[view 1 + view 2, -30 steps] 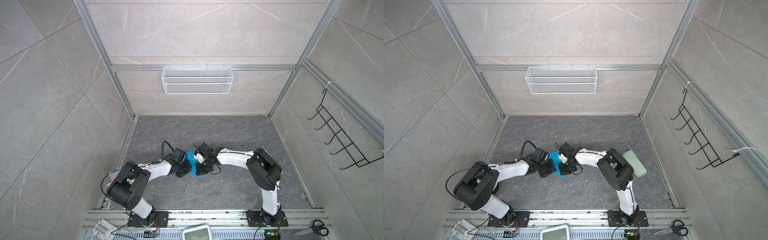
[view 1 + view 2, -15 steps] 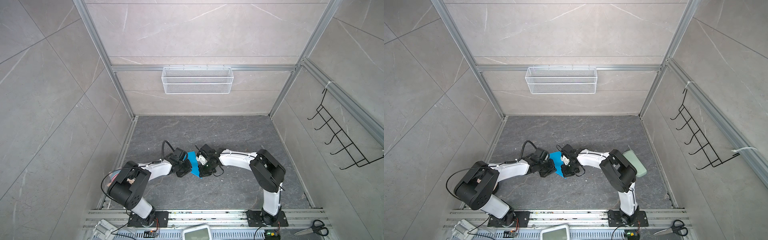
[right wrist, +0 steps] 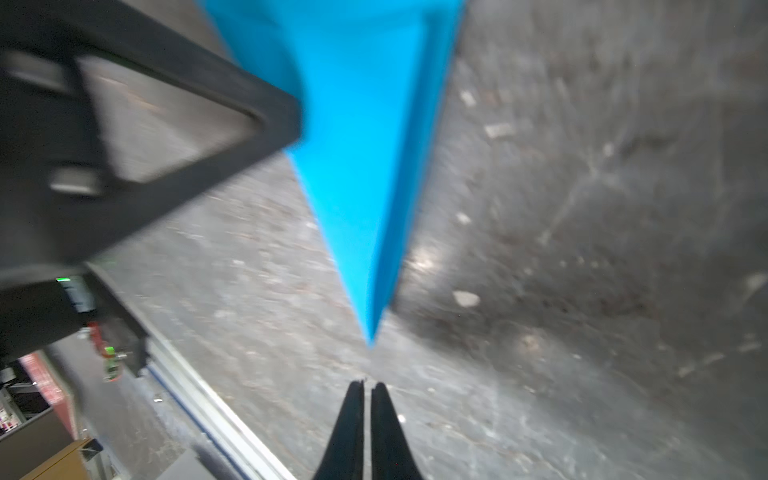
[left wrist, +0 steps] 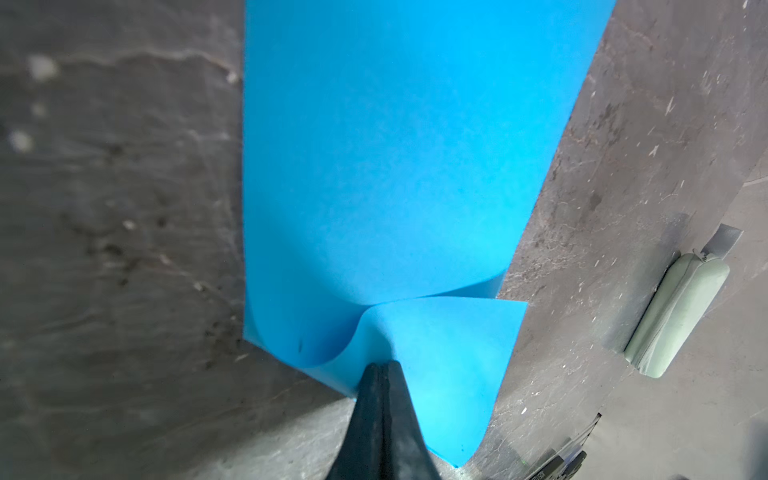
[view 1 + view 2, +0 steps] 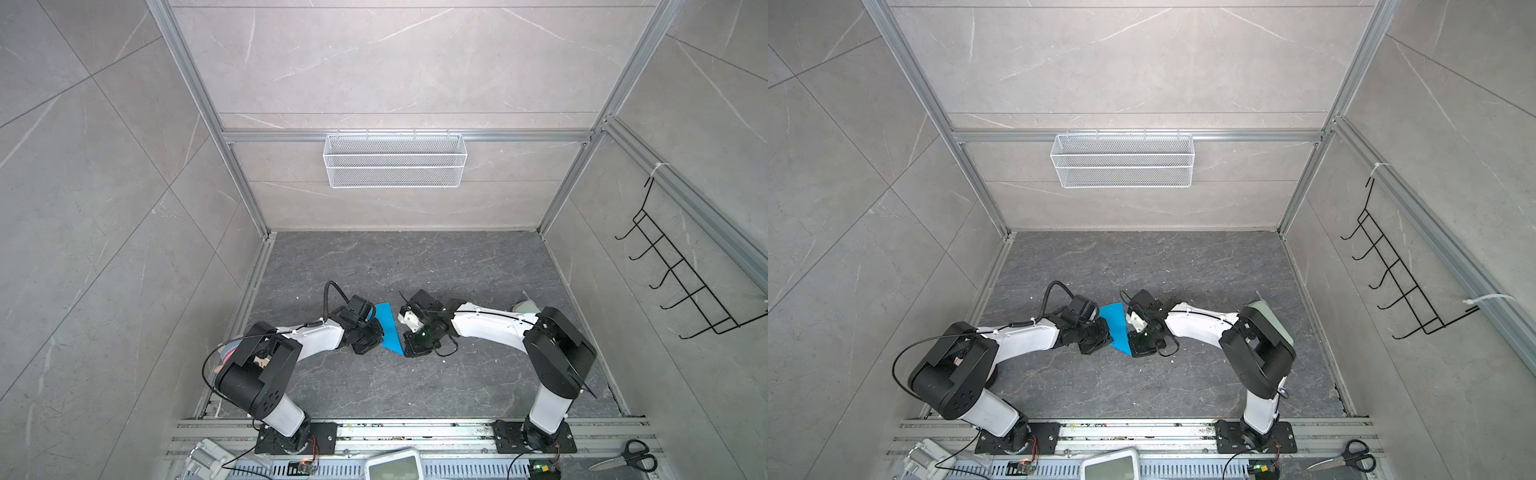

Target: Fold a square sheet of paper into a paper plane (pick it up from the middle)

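Note:
The sheet of paper [image 5: 388, 326] [image 5: 1117, 328] is bright blue and folded into a long wedge with a sharp tip pointing at the front rail. It lies low over the dark floor between my two arms. My left gripper [image 4: 383, 365] [image 5: 376, 332] is shut on a curled flap at the wide part of the paper [image 4: 395, 166]. My right gripper [image 3: 367, 384] [image 5: 406, 353] hovers just short of the paper's tip [image 3: 370, 332], apart from it. Its jaws are closed to a hairline slit with nothing between them. The right wrist view is blurred by motion.
A pale green pouch [image 5: 1271, 320] [image 4: 677, 316] lies on the floor behind the right arm. A white wire basket [image 5: 395, 166] hangs on the back wall and a black hook rack [image 5: 685, 282] on the right wall. Scissors [image 5: 627, 457] rest on the front rail.
My right gripper has drawn back to the right, off the paper, so more blue shows between the two grippers. The left gripper has kept its hold and place.

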